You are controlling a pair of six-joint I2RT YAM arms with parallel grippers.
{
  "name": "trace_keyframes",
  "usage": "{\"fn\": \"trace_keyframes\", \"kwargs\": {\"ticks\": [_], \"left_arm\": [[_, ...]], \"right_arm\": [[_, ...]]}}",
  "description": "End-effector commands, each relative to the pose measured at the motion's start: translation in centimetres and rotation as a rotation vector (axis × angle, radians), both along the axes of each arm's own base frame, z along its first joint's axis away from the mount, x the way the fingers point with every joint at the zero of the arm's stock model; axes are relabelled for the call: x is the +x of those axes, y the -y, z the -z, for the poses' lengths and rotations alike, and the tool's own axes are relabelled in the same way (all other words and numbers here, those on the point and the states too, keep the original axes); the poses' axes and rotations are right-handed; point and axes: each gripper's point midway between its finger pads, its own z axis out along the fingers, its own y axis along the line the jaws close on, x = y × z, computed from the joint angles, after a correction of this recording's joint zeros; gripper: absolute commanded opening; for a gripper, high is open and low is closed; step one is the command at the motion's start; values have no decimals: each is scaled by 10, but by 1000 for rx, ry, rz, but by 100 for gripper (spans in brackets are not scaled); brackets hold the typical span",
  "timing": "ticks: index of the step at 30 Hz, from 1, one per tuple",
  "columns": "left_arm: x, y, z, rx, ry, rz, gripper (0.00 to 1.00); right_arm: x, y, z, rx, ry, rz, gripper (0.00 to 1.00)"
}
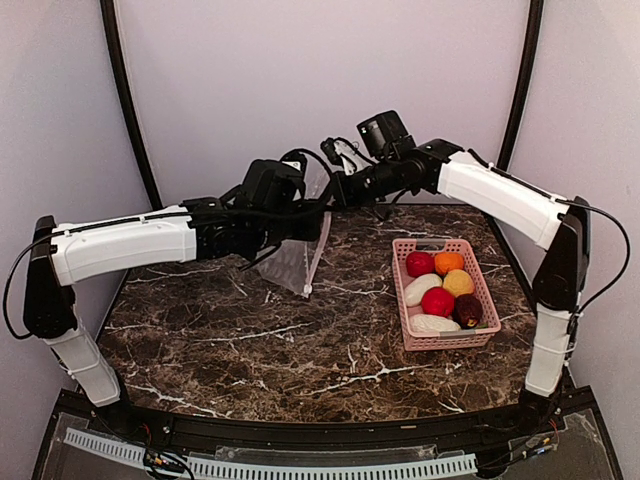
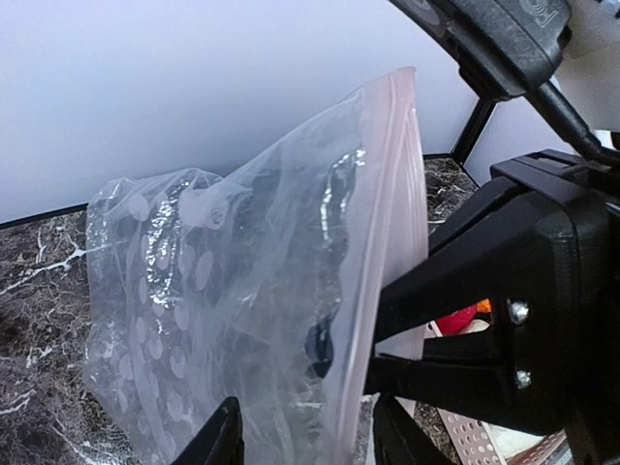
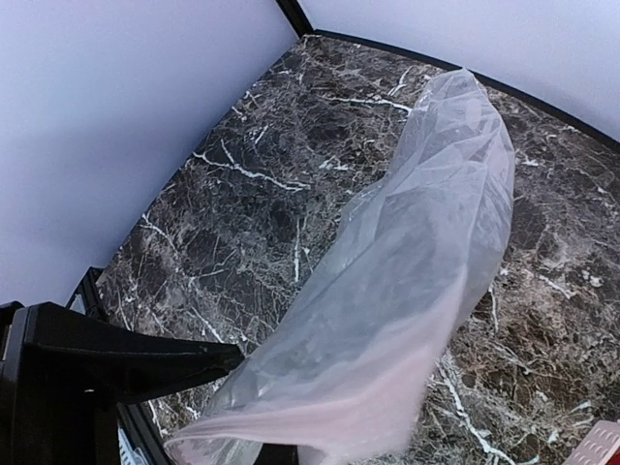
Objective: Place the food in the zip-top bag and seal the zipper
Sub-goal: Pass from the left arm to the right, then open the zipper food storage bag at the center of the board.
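Presently zip-top bag [image 1: 295, 262] hangs over the table [image 1: 250, 340], right gripper [image 2: 380, 329] pinched on its zipper [image 2: 387, 223], left gripper [image 2: 310, 438] spread astride the film. We judge it light, limp, slippery; best held at the stiffer zipper strip.

Clear zip-top bag [image 3: 407, 281] hanging over dark marbled surface [image 3: 242, 223], pinkish zipper edge [image 3: 320, 426] running along bottom, pink basket corner [image 3: 603, 444] showing lower right.
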Motion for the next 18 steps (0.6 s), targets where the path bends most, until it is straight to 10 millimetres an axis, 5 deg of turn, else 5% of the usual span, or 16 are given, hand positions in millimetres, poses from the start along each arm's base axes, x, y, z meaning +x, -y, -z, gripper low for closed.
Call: {"fn": "trace_keyframes", "kwargs": {"ticks": [1, 7, 18], "left_arm": [[-5, 3, 1, 0, 1, 28, 46], [-1, -25, 6, 65, -1, -98, 45], [1, -77, -12, 131, 114, -290, 9]], "right_arm": [[-11, -5, -45, 44, 92, 35, 0], [-9, -1, -46, 34, 104, 54, 0], [10, 35, 2, -164, 161, 161, 0]]}}
